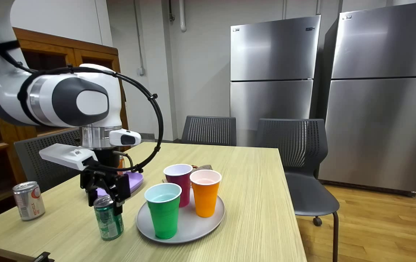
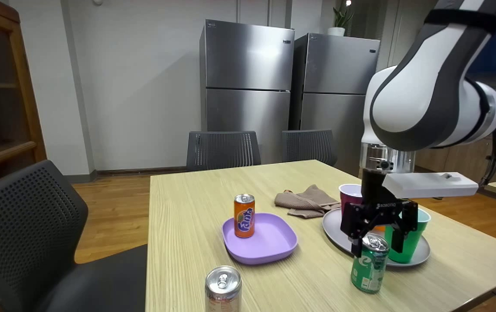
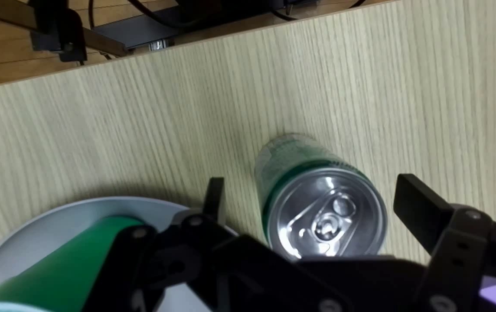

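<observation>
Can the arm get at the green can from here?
Likely yes. The open end effector straddles the green can, and the wrist view shows nothing standing between fingers and can. The gray plate with the green cup sits close by but doesn't seem in the way.

Your worktop (image 1: pixel 255 203) shows a pale, finely striped wood grain. Past its far end you face two stainless refrigerators (image 1: pixel 273 51), side by side with a dark gap between them, light glaring softly off their steel. In an exterior view, a potted plant (image 2: pixel 337 31) shows above one of them. Dark grey chairs (image 1: pixel 291 142) with perforated backs stand around the worktop. Behind them you have a light grey wall (image 1: pixel 200 80), with a white pipe (image 1: pixel 182 16) coming partway down it. At one side stands a brown wooden cabinet (image 2: pixel 27 112); low wood-fronted cupboards (image 2: pixel 460 160) sit in the background opposite. Below, you see a honey-coloured wooden floor (image 2: pixel 111 216).
</observation>
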